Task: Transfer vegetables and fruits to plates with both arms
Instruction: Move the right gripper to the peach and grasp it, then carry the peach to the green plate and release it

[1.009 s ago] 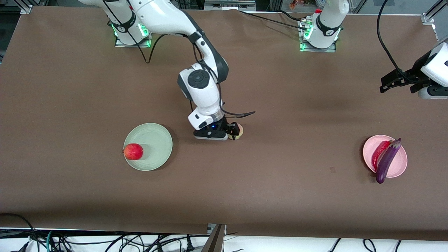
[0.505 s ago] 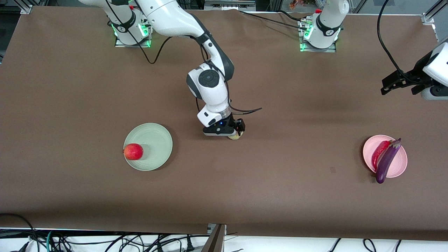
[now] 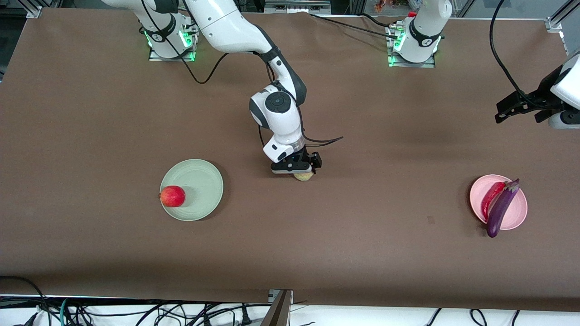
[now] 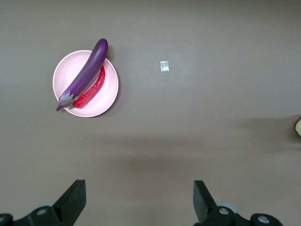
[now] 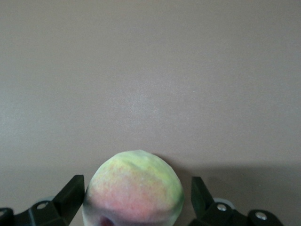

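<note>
The yellowish-pink peach (image 3: 304,176) (image 5: 134,188) lies on the brown table mid-way between the plates. My right gripper (image 3: 300,170) (image 5: 135,183) is open, low over the peach, with a finger on either side of it. The red fruit (image 3: 172,196) sits on the mint green plate (image 3: 201,179) at the right arm's end. The purple eggplant (image 3: 502,209) (image 4: 84,73) and red chili (image 3: 491,199) (image 4: 94,88) lie on the pink plate (image 3: 517,213) (image 4: 70,75). My left gripper (image 3: 509,108) (image 4: 138,190) is open and empty, high over the table at the left arm's end.
A small pale patch (image 3: 430,220) (image 4: 164,66) marks the table beside the pink plate. Both arm bases (image 3: 171,43) (image 3: 414,47) stand at the table's edge farthest from the front camera. Cables (image 3: 136,312) hang below the nearest edge.
My right gripper has moved toward the left arm's end and come down over the peach, which now sits between its fingers. The left arm has barely shifted.
</note>
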Robot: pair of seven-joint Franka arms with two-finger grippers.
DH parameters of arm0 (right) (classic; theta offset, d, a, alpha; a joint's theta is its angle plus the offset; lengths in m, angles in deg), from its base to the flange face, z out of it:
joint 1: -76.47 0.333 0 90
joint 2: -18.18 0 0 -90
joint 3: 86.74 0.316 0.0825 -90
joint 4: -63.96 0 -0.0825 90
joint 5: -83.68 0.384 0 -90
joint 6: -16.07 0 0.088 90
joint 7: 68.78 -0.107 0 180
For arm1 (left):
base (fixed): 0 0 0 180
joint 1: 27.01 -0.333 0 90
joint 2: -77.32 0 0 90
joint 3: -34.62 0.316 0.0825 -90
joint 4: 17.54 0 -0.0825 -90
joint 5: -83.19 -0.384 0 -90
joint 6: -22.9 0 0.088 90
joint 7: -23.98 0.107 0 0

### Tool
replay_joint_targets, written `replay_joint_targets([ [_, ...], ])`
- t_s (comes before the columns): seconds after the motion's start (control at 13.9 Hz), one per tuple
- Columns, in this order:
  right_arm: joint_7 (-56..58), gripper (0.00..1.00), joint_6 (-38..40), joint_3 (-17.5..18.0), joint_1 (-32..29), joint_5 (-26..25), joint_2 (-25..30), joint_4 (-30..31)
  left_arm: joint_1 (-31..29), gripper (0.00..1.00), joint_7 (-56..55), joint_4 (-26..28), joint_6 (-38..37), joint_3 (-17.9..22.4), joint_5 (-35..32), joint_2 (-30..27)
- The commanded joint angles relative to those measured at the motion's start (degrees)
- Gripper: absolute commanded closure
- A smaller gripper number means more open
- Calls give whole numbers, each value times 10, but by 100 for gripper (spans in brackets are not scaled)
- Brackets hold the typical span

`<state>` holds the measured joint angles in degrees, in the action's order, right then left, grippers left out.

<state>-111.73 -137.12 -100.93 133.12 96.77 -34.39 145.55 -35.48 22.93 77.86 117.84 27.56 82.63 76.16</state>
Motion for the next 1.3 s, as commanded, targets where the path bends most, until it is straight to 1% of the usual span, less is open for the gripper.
replay_joint_targets([
  [0.0, -4, 15, -2, -3, 2, -4, -9, -11, -3, 0, -5, -43, -17, -5, -12, 17],
  [0.07, -2, 40, -2, -3, 2, -4, -9, -11, -2, 0, -5, -45, -18, -6, -12, 22],
  [0.14, -2, 58, -2, -3, 2, -4, -9, -11, -3, 0, -5, -47, -18, -6, -12, 24],
  [0.22, -2, 68, -2, -3, 2, -5, -9, -11, -4, 0, 0, -47, -18, -5, -11, 26],
  [0.29, 1, 70, 1, -5, 2, -4, -8, -11, -4, 0, 2, -47, -17, -5, -12, 27],
  [0.43, 6, 71, 24, -9, -2, -4, 11, -11, -3, 0, 2, -49, -16, -5, -11, 30],
  [0.5, 11, 70, 71, -20, -5, -5, 31, -12, -4, 0, 1, -48, -17, -5, -10, 30],
  [0.65, 36, 70, 173, -57, -7, -1, 68, -13, -5, 0, -4, -47, -17, -5, -10, 31],
  [0.72, 71, 71, 212, -65, -19, 2, 84, -13, -5, 0, -5, -47, -17, -5, -10, 31],
  [0.87, 141, 70, 269, -68, -54, 2, 106, -11, -5, 0, -5, -46, -18, -5, -10, 31],
  [1.01, 229, 71, 317, -86, -93, 2, 109, -8, -5, 0, -5, -47, -18, -5, -10, 31],
  [1.08, 282, 71, 329, -100, -112, 3, 109, -5, -5, 0, -5, -47, -18, -5, -9, 31],
  [1.23, 345, 71, 334, -101, -158, 3, 108, 3, -5, 0, -5, -47, -18, -5, -10, 31],
])
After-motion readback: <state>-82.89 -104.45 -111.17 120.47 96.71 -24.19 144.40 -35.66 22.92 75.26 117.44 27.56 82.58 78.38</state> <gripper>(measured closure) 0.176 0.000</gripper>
